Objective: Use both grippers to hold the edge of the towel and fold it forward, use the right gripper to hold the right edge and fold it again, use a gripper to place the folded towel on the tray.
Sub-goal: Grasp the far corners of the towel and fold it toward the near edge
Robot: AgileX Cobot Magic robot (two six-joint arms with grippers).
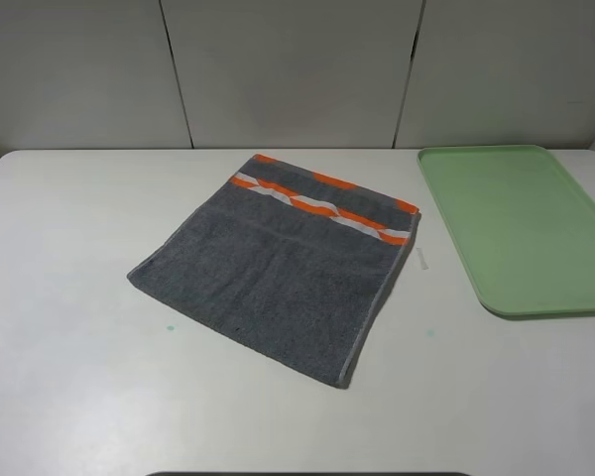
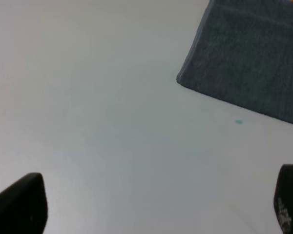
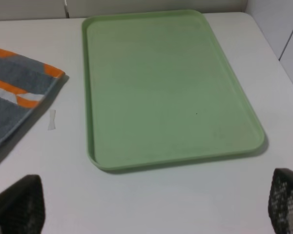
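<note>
My left pincer (image 2: 158, 204): matte black fingers (image 2: 20, 204), faint pale marking on one. My right pincer (image 3: 156, 202): black, mesh-textured fingers (image 3: 286, 199).

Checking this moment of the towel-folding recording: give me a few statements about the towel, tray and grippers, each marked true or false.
1. The dark grey terry cloth towel lies spread out, unfolded, on the white table. True.
2. The towel's orange-and-white band runs along the edge nearest the exterior camera. False: it runs along the far end.
3. The towel rests on the pale green rectangular plastic tray. False: the tray is bare, and the towel lies on the table to its left.
4. The left gripper and right gripper both stand open and hold nothing. True.
5. The left gripper pinches the towel's corner. False: it is over bare table, apart from the towel.
</note>
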